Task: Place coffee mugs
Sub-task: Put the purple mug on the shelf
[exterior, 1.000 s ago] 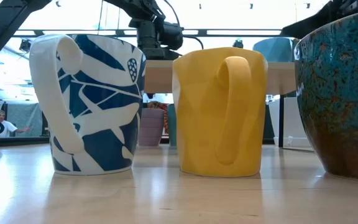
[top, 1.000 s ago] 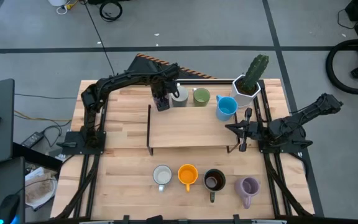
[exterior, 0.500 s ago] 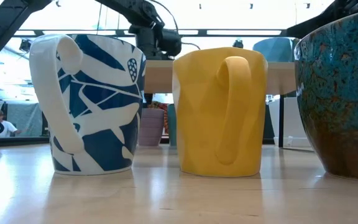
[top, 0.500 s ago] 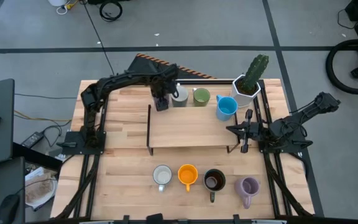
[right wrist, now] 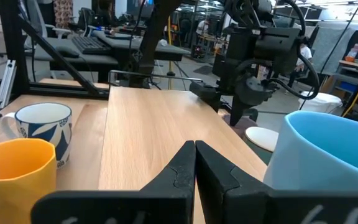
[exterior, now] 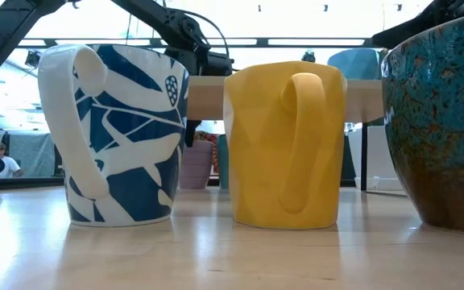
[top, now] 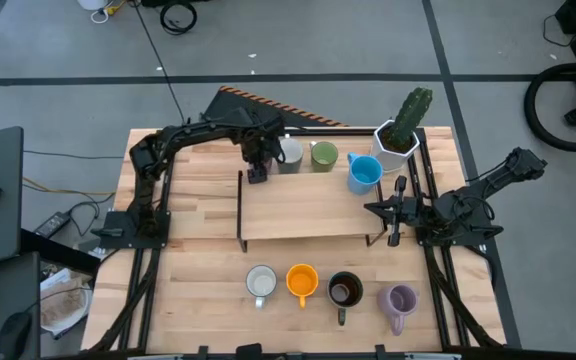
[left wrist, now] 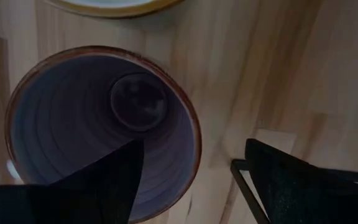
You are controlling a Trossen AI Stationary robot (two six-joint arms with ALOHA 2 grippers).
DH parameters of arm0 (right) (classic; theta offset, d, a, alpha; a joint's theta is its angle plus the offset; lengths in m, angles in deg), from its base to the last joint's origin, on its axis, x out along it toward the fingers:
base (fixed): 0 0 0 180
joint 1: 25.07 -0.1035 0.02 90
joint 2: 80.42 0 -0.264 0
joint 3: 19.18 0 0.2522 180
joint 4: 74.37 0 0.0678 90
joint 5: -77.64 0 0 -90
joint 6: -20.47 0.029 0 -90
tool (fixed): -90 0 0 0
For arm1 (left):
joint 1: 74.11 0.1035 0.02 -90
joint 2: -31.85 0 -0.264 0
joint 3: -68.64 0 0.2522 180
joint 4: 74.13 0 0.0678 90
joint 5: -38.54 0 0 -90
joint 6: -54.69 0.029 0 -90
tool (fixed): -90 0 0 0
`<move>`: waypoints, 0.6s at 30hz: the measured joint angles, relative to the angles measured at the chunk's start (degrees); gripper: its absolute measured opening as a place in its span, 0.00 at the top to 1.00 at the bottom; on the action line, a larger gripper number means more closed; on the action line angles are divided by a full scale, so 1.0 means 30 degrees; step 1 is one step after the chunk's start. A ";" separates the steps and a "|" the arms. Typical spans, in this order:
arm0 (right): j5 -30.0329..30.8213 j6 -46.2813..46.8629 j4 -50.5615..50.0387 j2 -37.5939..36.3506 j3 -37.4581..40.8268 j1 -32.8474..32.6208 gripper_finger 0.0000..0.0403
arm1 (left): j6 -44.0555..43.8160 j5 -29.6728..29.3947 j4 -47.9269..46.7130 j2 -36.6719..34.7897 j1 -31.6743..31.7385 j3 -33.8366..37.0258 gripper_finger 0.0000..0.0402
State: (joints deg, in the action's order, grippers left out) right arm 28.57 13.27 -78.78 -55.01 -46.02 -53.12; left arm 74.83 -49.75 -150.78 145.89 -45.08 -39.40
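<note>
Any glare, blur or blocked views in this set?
Low view: bright backlight behind the orange mug, front mugs fill the picture. Left wrist view: close on the lavender mug, soft, dark fingers cut in. Right wrist view: the blue mug is blurred.

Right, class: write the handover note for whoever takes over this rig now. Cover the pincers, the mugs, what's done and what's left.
Left pincer: open, down over a lavender mug behind the raised board's far left corner, one finger inside the rim, not gripping.
Right pincer: shut, empty, waiting at the board's right end.
Far side: white mug, green mug, blue mug at the board's far right corner.
Front row: patterned white mug, orange mug, dark mug, second lavender mug.
Done: most of the board's top is bare.
Left: probably close on the lavender mug and place it.
</note>
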 joint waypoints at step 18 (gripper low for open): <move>0.0000 -0.0087 0.0170 0.0000 0.0000 0.0000 0.96 | -0.0138 -0.0089 0.0014 0.0000 -0.0004 0.0022 0.77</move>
State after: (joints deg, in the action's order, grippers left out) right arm 28.57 13.00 -78.27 -55.01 -46.02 -53.12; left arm 74.41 -50.01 -150.74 145.89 -45.09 -39.33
